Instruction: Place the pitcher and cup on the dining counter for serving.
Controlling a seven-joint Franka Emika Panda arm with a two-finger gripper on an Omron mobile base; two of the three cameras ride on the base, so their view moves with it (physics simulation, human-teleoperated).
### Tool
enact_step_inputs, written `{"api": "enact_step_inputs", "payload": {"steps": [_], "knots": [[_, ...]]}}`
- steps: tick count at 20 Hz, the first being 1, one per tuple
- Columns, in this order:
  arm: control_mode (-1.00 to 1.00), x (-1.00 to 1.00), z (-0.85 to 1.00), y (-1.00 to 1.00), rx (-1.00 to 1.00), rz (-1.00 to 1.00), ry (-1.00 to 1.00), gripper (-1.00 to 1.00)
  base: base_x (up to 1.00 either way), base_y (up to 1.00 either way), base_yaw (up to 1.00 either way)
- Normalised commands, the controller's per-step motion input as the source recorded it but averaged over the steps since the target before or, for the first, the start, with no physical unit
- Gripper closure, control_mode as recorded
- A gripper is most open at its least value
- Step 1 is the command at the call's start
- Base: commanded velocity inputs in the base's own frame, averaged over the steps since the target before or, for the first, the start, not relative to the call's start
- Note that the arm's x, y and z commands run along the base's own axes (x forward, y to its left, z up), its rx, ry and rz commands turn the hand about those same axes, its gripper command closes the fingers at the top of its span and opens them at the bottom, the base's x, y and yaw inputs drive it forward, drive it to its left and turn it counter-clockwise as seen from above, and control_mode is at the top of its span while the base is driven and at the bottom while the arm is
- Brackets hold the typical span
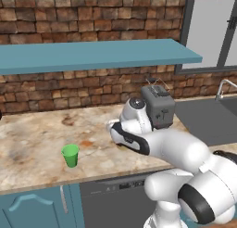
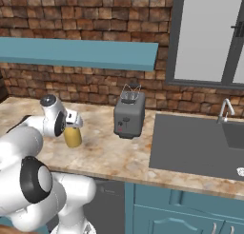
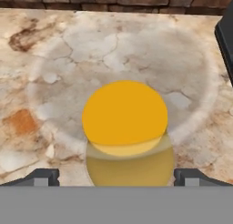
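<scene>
A brick wall (image 1: pixel 83 23) backs the scene, with two teal shelves (image 1: pixel 92 55) running across it and a window (image 2: pixel 205 35) at the right. Below it lies a marbled beige wall counter (image 1: pixel 32 139) on teal cabinets (image 2: pixel 181 209), with a dark dishwasher front (image 1: pixel 111 201) under its edge. A grey sink (image 2: pixel 190 142) with a tap (image 2: pixel 225 108) is set into the counter's right part. Left of the sink stands a grey toaster (image 2: pixel 129 115), near the back wall.

The white arm (image 1: pixel 180 157) reaches over the counter between the cup and the toaster. The pitcher (image 2: pixel 73 136) – mustard yellow, upright – stands on the wall counter to the toaster's left, directly under the hand. In the hand view its round top (image 3: pixel 124 113) sits centred just above the gripper (image 3: pixel 116 176), whose jaws are spread wide – one tip at each side of the vessel, neither touching it.

The cup (image 1: pixel 71 155), small and bright green, stands upright on the same counter near its front edge, well to the left of the arm.
</scene>
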Motion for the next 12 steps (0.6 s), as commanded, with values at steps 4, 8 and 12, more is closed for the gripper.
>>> {"api": "enact_step_inputs", "payload": {"steps": [4,8,12], "knots": [[-1.00,0.00,0.00,0.00,0.00,-0.01,-0.12,-1.00,0.00,0.00,0.00],[-1.00,0.00,0.01,0.00,0.00,0.00,-0.02,-1.00,0.00,0.00,0.00],[-1.00,0.06,0.01,0.00,0.00,0.00,0.00,-1.00,0.00,0.00,0.00]]}}
